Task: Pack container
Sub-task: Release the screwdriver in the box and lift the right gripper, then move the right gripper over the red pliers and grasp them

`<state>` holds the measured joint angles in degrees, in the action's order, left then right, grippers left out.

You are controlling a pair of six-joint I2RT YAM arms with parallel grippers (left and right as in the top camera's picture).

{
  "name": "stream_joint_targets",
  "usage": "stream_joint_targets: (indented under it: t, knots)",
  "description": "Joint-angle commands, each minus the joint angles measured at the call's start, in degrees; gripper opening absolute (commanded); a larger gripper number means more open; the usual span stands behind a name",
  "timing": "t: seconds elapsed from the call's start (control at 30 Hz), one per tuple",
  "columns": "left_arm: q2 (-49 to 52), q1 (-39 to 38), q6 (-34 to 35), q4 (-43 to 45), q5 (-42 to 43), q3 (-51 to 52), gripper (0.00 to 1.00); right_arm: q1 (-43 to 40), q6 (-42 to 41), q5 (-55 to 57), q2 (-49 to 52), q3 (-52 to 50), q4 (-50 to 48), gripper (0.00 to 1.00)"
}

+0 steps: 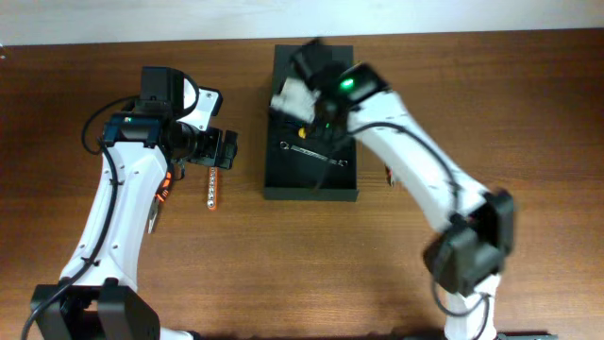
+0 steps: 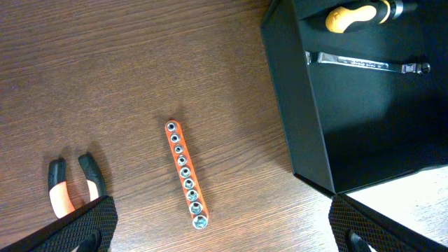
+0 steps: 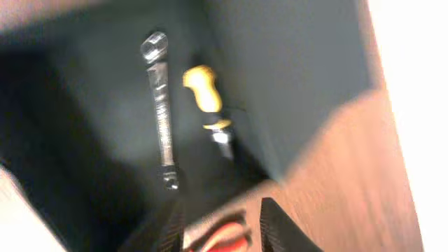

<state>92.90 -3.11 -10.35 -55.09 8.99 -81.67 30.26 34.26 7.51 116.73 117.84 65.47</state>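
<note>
The container (image 1: 311,179) is a black open box in the middle of the table. It holds a silver wrench (image 1: 316,153) and a yellow-handled screwdriver (image 1: 304,132); both also show in the left wrist view, the wrench (image 2: 364,63) and the screwdriver (image 2: 357,15). My right gripper (image 3: 220,227) hangs over the far part of the box, its fingers part open and empty. My left gripper (image 2: 224,231) is open and empty over an orange socket rail (image 2: 186,175) left of the box.
Pliers (image 2: 70,185) with orange and black handles lie left of the socket rail. A small red item (image 1: 388,176) shows beside the box's right wall, mostly hidden under my right arm. The box's raised flap (image 1: 316,57) is at the far side.
</note>
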Motion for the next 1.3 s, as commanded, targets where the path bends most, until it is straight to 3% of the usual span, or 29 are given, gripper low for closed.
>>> stream_joint_targets:
  t: [0.0, 0.13, 0.23, 0.43, 0.87, 0.93, 1.27]
  knots:
    - [0.37, -0.11, -0.90, -0.07, 0.17, -1.09, 0.99, -6.12, -17.84, 1.14, -4.31, 2.34, 1.20, 0.39]
    - [0.37, -0.11, -0.90, -0.07, 0.17, -1.09, 0.99, -15.52, -31.85, -2.38, -3.80, 2.12, 4.28, 0.40]
    - [0.37, -0.11, -0.90, -0.07, 0.17, -1.09, 0.99, -21.66, -36.89, -9.92, -2.36, 0.42, 5.88, 0.47]
    - [0.37, -0.11, -0.90, -0.07, 0.17, -1.09, 0.99, -28.37, -46.88, -13.70, -0.04, -7.48, 5.88, 0.47]
    - [0.37, -0.11, -0.90, -0.07, 0.20, -1.09, 0.99, -26.40, -51.30, -15.91, 1.20, -28.87, -5.53, 0.46]
    - [0.37, -0.11, -0.90, -0.07, 0.17, -1.09, 0.99, -26.38, -51.30, -16.83, 1.20, -31.08, -7.02, 0.42]
    - [0.37, -0.11, -0.90, -0.07, 0.20, -1.09, 0.99, -23.47, -51.04, -16.70, 1.20, -33.73, -10.58, 0.43]
